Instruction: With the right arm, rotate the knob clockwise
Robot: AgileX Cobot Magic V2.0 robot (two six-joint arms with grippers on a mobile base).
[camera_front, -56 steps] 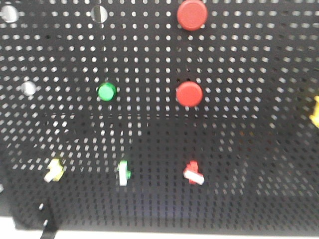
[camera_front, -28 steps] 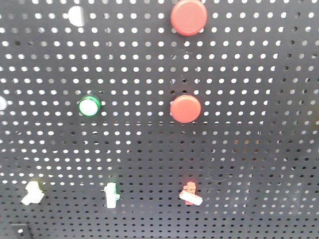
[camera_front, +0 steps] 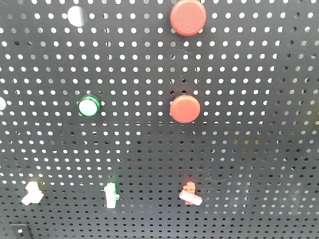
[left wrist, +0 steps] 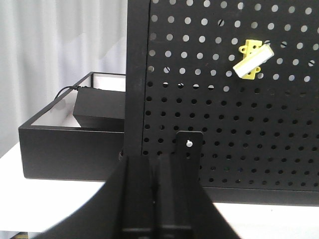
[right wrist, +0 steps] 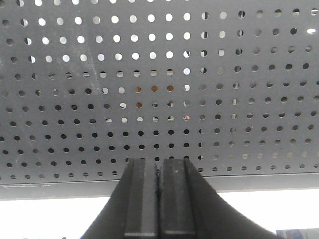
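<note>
Black perforated metal panel fills the front cam. Upper red round pushbutton sits at the top edge, lower red round pushbutton straight below it, green-ringed round button w/ white face level w/ that one, off to the left. Bottom row, L to R: pale washed-out knob, white-and-green knob standing upright, red knob w/ white bar, bar tilted down to the right. Can't tell which knob is the target. Over to left wrist cam: left gripper low centre, fingers pressed together, nothing between. Ahead of it, small black bracket w/ one screw near the panel's base, yellow knob w/ white bar up right, tilted. Black open box sits on the white tabletop beside the panel. Right wrist cam: right gripper likewise closed tight on nothing, pointing at plain holes near the panel's lower edge.
</note>
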